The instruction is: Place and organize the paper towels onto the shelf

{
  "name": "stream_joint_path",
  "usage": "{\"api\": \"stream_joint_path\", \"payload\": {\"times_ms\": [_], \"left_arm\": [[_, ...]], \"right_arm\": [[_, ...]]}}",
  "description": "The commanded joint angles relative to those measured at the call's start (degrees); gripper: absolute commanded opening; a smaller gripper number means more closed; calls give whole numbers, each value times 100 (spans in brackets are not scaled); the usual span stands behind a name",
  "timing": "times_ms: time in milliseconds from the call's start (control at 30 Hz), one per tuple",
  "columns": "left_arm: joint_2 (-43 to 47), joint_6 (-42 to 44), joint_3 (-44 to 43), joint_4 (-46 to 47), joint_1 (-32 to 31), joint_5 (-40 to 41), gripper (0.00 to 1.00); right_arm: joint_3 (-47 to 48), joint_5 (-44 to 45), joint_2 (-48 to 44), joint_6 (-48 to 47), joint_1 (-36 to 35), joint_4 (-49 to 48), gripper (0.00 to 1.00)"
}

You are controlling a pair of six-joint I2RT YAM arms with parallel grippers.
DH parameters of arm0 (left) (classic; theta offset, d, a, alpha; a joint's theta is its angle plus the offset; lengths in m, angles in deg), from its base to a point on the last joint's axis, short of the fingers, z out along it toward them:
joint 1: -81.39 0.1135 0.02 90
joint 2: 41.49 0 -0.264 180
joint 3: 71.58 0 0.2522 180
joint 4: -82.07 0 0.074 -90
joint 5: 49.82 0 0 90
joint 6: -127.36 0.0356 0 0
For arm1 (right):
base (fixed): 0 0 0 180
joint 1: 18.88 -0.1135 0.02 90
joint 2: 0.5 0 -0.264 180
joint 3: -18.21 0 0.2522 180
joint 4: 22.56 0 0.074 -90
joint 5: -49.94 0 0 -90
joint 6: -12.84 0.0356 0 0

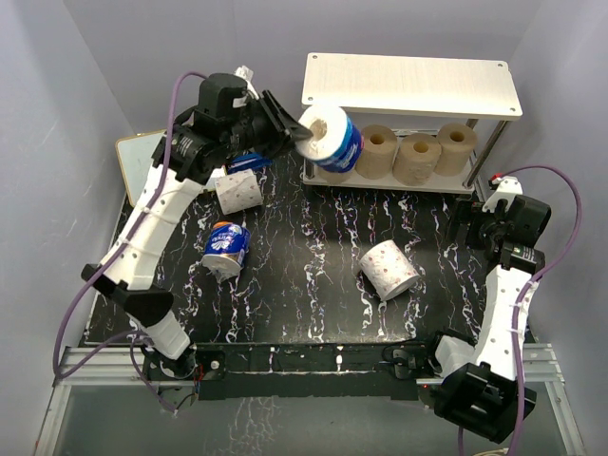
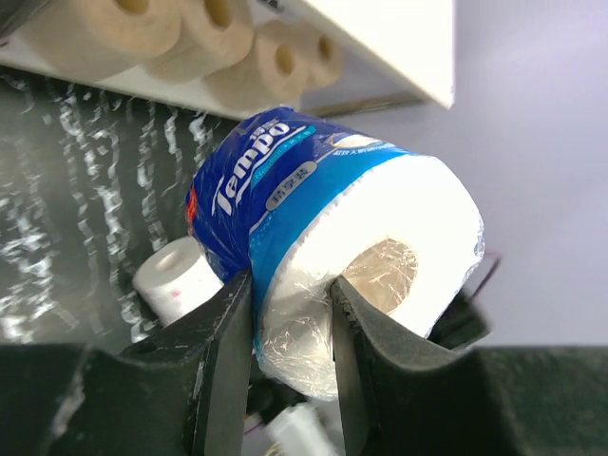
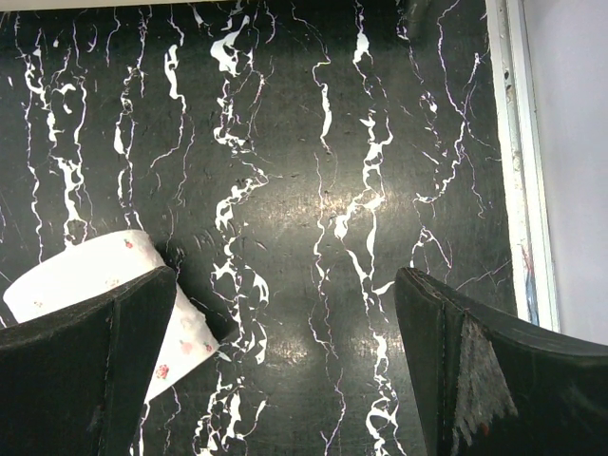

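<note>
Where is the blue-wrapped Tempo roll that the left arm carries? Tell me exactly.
Top view, upper centre-left: the blue-wrapped Tempo roll is pinched by the fingers of the left gripper at the left end of the shelf, left of three tan rolls.

Table (image 1: 313, 323) top black marble-look with white veining, pale edge strip (image 3: 513, 142) just right of the right pincer (image 3: 285, 280); plain lavender-grey walls (image 1: 66, 85) on three sides; small framed whiteboard (image 1: 141, 157) well left of the left pincer (image 1: 306, 136).
</note>
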Motion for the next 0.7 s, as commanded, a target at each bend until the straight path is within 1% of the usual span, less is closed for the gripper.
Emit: {"api": "stream_joint_path", "payload": {"times_ms": [0, 67, 167, 233, 333, 433, 567, 667], "left_arm": [[-558, -1516, -884, 577, 68, 442, 0], [-957, -1562, -1503, 624, 64, 683, 0], [-1408, -1584, -2116, 944, 54, 959, 0], [-1505, -1474, -2162, 1433, 55, 1066, 0], [-1525, -1034, -1939, 2530, 58, 1409, 0], [-1759, -526, -2165, 3385, 59, 1835, 0], [-2163, -149, -2543, 3923, 54, 2257, 0], [-2317, -195, -2550, 4085, 33, 2269, 0]], "right_arm": [[48, -5, -17, -26, 41, -264, 98], [50, -3, 15, -26, 52, -264, 98], [52, 7, 28, -32, 91, -264, 98], [50, 5, 33, -26, 117, -260, 98], [52, -4, 35, -31, 138, -262, 98], [54, -2, 26, -29, 155, -262, 98], [49, -25, 34, -32, 156, -255, 98], [52, -38, 24, -34, 156, -253, 98]]}}
